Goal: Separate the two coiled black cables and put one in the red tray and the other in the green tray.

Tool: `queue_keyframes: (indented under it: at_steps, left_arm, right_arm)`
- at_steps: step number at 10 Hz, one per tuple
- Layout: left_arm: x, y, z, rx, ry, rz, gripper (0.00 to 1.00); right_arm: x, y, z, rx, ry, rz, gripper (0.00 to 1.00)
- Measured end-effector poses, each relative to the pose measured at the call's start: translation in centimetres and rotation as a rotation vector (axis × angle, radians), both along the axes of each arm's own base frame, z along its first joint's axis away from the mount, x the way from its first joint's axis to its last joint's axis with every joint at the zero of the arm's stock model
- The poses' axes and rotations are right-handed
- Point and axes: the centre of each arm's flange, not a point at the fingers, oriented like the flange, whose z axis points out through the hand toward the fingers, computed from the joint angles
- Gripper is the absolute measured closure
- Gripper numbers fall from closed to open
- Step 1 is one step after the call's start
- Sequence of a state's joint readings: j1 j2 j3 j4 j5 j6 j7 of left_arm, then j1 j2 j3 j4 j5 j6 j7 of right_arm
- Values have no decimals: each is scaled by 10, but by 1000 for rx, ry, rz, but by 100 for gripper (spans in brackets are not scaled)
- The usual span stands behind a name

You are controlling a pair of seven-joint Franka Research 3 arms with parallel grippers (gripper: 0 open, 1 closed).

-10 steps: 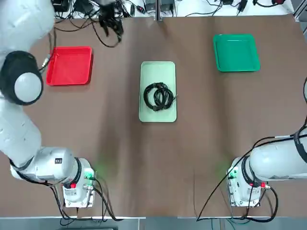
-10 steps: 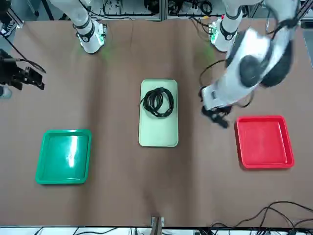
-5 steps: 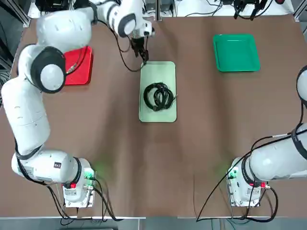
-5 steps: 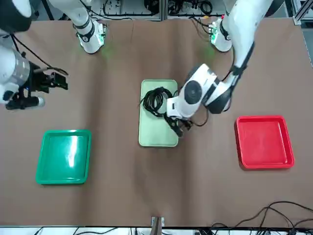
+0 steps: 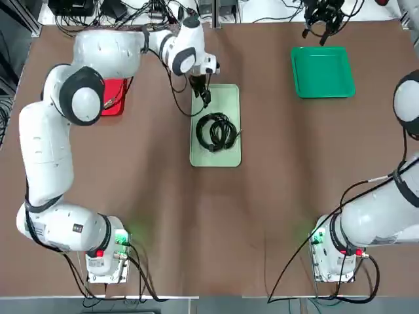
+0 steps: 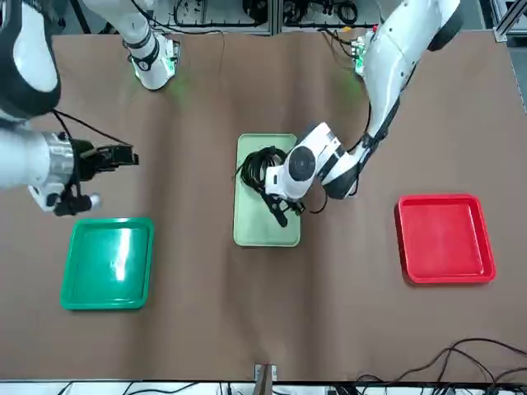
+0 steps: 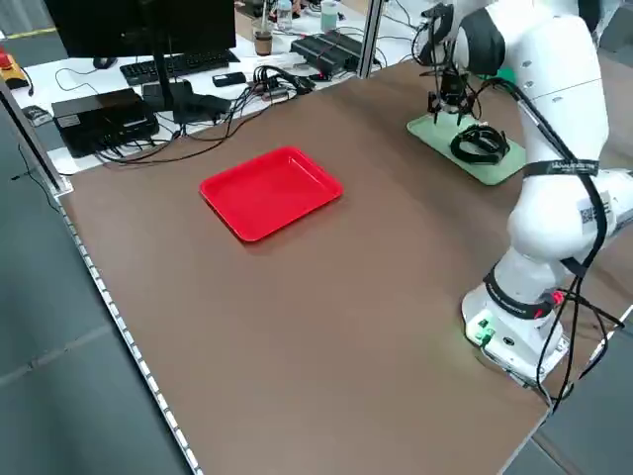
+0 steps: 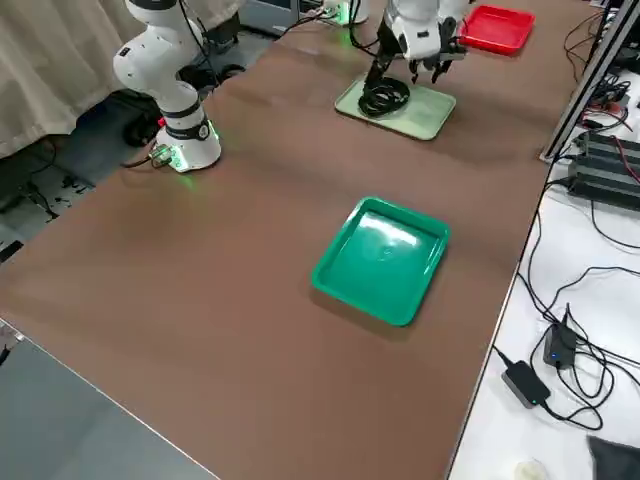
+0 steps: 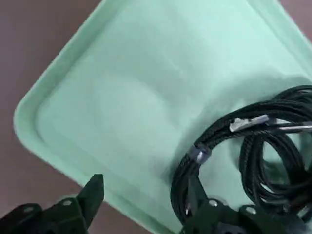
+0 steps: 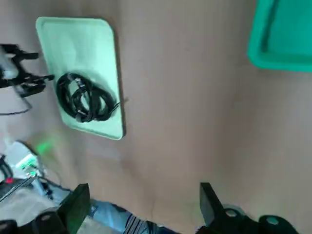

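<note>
I see the two coiled black cables (image 5: 215, 131) lying overlapped in the pale mint tray (image 5: 217, 156) at mid-counter. My left gripper (image 5: 204, 97) hangs over that tray's far end, just beside the coils, jaws wide. My right gripper (image 5: 321, 26), jaws wide, hovers beyond the empty green tray (image 5: 322, 72). The red tray (image 6: 445, 239) is empty too.

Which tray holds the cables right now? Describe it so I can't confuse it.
Look at the table's middle: the mint tray lies there, under the left claw. It holds both cables. Unlike the square red tray and green tray, it is pale and longer.
</note>
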State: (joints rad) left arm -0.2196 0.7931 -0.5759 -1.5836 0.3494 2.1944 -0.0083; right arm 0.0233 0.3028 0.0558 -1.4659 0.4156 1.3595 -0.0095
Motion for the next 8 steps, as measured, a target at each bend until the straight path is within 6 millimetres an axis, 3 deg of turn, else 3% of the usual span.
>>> queue_keyframes:
  at_steps: [3, 6, 8]
  left_arm:
    - [-18, -14, -33, 33, 15, -13, 33]
    - [-23, -17, -36, 42, 15, -21, 31]
    - [-24, -17, -37, 45, 17, -23, 30]
  right_arm:
    - [5, 18, -34, 153, 80, -16, 1]
    - [11, 31, -68, 253, 113, 24, 1]
    - [12, 38, -76, 279, 123, 32, 1]
